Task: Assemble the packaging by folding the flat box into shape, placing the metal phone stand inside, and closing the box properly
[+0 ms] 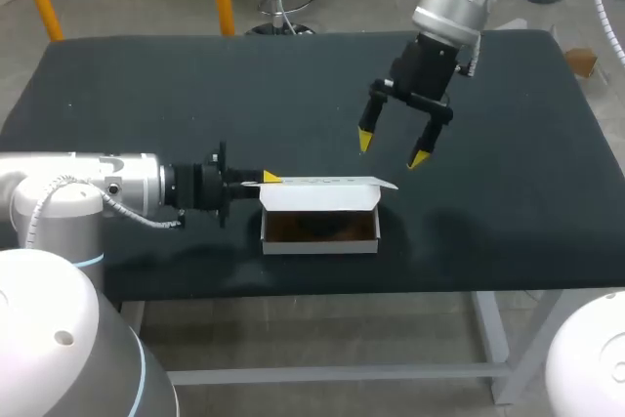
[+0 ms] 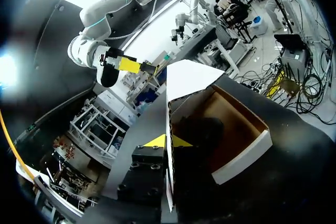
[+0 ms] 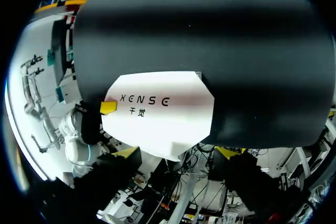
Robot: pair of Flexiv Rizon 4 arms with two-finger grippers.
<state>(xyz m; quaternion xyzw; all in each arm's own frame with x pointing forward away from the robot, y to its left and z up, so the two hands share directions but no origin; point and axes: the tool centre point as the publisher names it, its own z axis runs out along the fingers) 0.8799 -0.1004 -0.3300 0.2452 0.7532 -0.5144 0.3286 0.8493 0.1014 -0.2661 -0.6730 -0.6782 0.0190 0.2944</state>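
Yellow fingertips [image 2: 157, 141] of the left gripper [image 2: 169, 141] stand on either side of a thin white panel, clamped on the left end of the lid [image 1: 327, 183] of a white cardboard box [image 1: 320, 241]. The box sits open near the front middle of the black table [image 1: 146, 95], with its lid raised over the back wall. A dark shape lies in its brown interior, too blurred to tell whether it is the phone stand. The right gripper [image 1: 393, 149] hangs above and just behind the box's right end, fingers spread wide and touching nothing.

The box looks light and thin-walled, stiff along its creases but easy to dent or buckle on the flat panels. It would likely slide on the table if pushed while unheld. The lid's end, close to the fold, seems the safest place to grip. The free long edge looks best for a gentle downward press to close it.
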